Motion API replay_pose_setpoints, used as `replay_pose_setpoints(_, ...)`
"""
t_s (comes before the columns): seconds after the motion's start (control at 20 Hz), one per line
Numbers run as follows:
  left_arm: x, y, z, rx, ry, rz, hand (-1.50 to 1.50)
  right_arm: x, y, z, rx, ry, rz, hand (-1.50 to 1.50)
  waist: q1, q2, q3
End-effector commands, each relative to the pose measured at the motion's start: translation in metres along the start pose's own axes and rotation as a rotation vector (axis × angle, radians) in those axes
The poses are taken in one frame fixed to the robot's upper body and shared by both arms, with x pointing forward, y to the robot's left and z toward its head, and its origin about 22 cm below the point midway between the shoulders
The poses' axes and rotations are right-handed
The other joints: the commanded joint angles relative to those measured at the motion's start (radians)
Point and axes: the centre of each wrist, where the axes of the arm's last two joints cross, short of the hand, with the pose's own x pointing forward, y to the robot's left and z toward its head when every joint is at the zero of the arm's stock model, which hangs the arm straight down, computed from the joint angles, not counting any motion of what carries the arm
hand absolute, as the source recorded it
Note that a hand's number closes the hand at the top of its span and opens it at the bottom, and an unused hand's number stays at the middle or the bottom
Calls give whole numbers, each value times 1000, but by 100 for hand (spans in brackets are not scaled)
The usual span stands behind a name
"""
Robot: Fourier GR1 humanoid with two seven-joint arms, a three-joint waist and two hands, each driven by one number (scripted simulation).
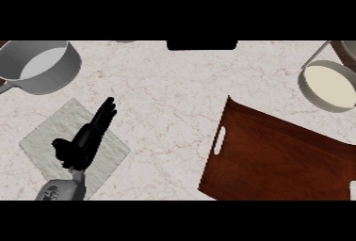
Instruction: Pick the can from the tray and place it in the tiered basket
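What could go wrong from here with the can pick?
1. No can shows on the tray, so there may be no pick target in view.
2. Only the left hand shows, open over a marble slab, well apart from the tray; the right hand is out of view.
3. The basket sits partly cut off at the right edge, so placing there may be hard to check.

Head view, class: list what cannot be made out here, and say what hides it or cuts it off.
- Can: not visible anywhere; the brown tray shows bare wood, and its lower right runs out of frame.
- Right hand: not in view.
- Tiered basket: cut by the right edge, so only one round tier shows fully.
- Pot: its handle is cut off at the left edge.
- Dark object at the top edge: mostly cut off, unidentifiable.
- Left hand: covers part of the marble slab.
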Motion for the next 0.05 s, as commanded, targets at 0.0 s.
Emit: replay_pose_setpoints(0.0, 2, -6, -3, 2, 1, 2, 0, -3, -64, 1, 37, -14, 2, -150, -10, -1, 1)
